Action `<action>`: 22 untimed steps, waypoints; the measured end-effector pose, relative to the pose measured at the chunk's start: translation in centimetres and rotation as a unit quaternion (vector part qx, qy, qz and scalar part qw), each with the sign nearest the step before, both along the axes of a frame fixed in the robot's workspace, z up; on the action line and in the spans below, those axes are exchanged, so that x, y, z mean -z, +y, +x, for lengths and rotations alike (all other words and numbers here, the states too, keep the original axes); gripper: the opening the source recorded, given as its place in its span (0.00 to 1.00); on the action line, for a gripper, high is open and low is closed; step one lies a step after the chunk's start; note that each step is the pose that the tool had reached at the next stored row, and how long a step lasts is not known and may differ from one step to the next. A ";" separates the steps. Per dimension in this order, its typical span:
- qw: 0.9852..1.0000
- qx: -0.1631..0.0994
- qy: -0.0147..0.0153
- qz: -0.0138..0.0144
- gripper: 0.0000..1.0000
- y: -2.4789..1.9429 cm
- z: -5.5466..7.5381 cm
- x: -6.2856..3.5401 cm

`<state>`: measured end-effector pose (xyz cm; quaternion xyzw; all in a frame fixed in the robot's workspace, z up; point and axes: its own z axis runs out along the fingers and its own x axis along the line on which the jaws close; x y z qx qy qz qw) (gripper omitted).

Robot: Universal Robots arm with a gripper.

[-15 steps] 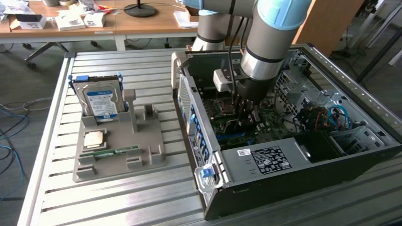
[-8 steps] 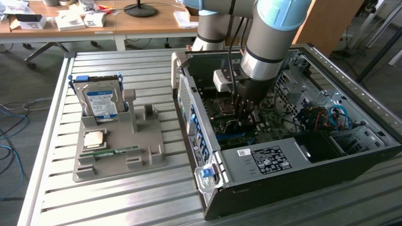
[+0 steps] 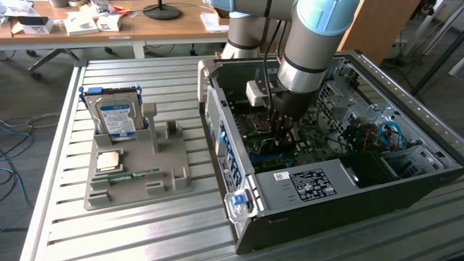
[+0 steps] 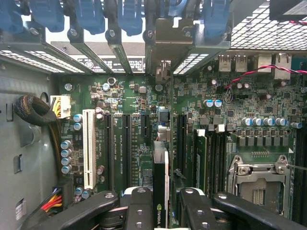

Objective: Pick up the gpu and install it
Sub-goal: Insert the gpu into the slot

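Observation:
The gpu [image 4: 161, 178] is a thin card seen edge-on, with a green logo on its dark face. My gripper [image 4: 165, 203] is shut on it, one black finger on each side. The card hangs just above the green motherboard [image 4: 139, 139], in line with a black expansion slot between the other slots [image 4: 125, 143] and the memory sockets [image 4: 211, 153]. A dark metal bracket [image 4: 168, 45] sits at the case's rear slot openings, in line with the card. In the exterior view the arm reaches down into the open computer case [image 3: 326, 185], with the gripper [image 3: 279, 130] low over the board.
A white slot [image 4: 88, 148] and a cable bundle [image 4: 36, 112] lie to one side of the card; the processor socket [image 4: 259, 179] lies to the other. Outside the case, a grey holder [image 3: 170, 176] carries a hard drive [image 3: 116, 117], a processor chip [image 3: 108, 160] and a memory stick [image 3: 134, 175].

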<state>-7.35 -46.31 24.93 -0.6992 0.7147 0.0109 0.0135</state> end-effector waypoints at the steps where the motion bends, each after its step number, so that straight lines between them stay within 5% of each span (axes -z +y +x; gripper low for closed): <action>1: 1.000 0.000 0.000 0.000 0.26 0.00 0.0 0.00; 22: 1.000 0.000 0.000 0.000 0.26 0.00 0.0 0.18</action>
